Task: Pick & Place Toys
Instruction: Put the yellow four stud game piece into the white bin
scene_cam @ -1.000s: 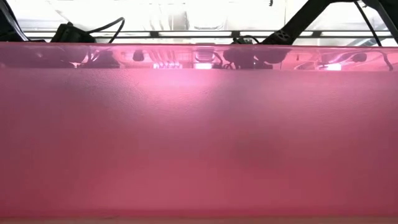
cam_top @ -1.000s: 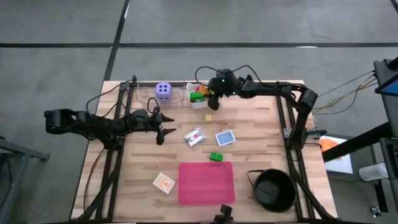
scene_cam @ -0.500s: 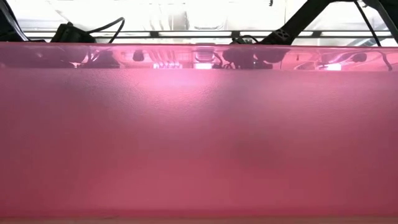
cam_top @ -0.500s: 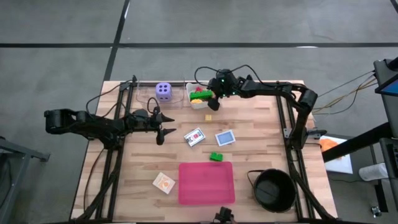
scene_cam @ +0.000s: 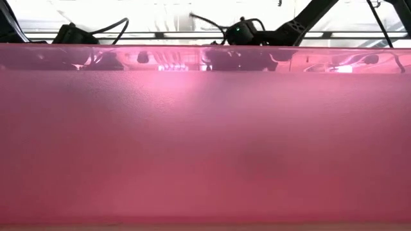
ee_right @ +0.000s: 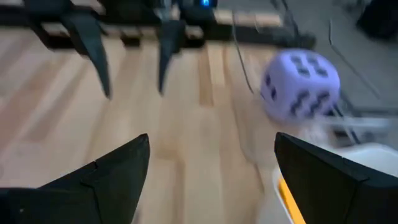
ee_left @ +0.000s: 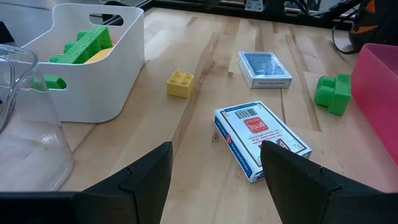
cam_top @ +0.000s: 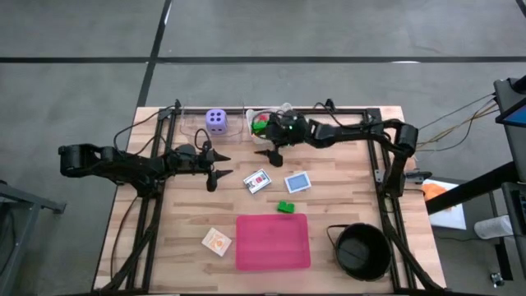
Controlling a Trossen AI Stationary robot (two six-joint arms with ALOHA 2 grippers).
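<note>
hovering by the white tub (cam_top: 261, 125), right jaws (cam_top: 269, 152) stand apart, empty, purple die (ee_right: 300, 84) ahead.

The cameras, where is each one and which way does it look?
High view: above the table, looking straight down; both arms show.
Low view: at table height, blocked by the pink mat; arms peek over it.
Left wrist view: on the left arm, facing the white tub; left gripper open.
Right wrist view: on the right arm, facing the purple die; right gripper open.
Shared: high view also shows the die.
</note>
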